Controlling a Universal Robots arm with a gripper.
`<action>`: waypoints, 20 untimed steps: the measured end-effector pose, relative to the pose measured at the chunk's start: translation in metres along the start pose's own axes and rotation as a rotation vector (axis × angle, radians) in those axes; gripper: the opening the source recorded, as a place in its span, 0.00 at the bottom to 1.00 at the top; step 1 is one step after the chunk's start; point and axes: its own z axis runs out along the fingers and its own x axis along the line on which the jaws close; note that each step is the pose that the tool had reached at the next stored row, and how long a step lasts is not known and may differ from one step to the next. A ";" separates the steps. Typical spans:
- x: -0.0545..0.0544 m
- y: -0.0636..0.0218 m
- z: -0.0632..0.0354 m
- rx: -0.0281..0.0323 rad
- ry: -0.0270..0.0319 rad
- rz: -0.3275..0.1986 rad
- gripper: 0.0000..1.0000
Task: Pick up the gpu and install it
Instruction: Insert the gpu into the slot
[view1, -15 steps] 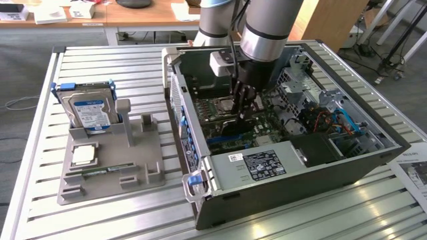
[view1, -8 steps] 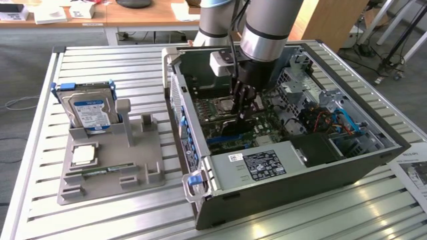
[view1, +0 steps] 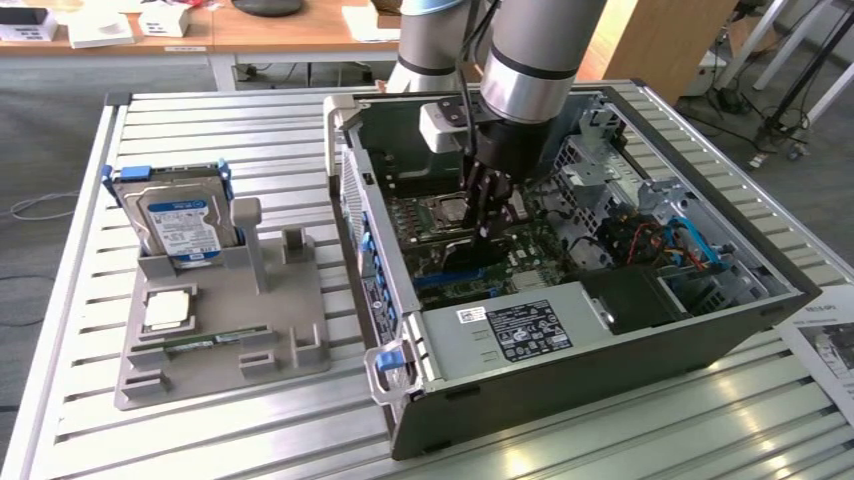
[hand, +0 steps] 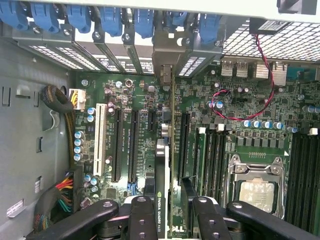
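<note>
My gripper (view1: 483, 222) is reaching down inside the open computer case (view1: 400, 300), over the green motherboard (view1: 521, 255). It is part open around the gpu (view1: 477, 240), a thin dark card standing on edge between the black fingers (hand: 142, 220). In the wrist view the gpu (hand: 172, 145) stands edge-on over an expansion slot in the middle of the motherboard (hand: 230, 100). Its metal end bracket (hand: 162, 75) reaches the row of rear slot openings. Whether the card's edge is seated in the slot cannot be told.
A grey holder (view1: 220, 330) at the exterior view's left carries a hard drive (view1: 180, 225), a processor (view1: 167, 310) and a memory stick (view1: 200, 342). Inside the case are the power supply (view1: 527, 325), the processor socket (hand: 257, 192), blue slot latches (hand: 110, 20) and cable bundles (hand: 62, 102).
</note>
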 end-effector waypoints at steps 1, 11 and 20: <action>0.000 0.0000 0.0000 0.0000 0.0000 0.000 0.35; 0.000 0.0000 0.0006 0.0000 0.0002 0.000 0.42; 0.000 0.0019 0.0130 -0.0028 0.0053 0.000 0.42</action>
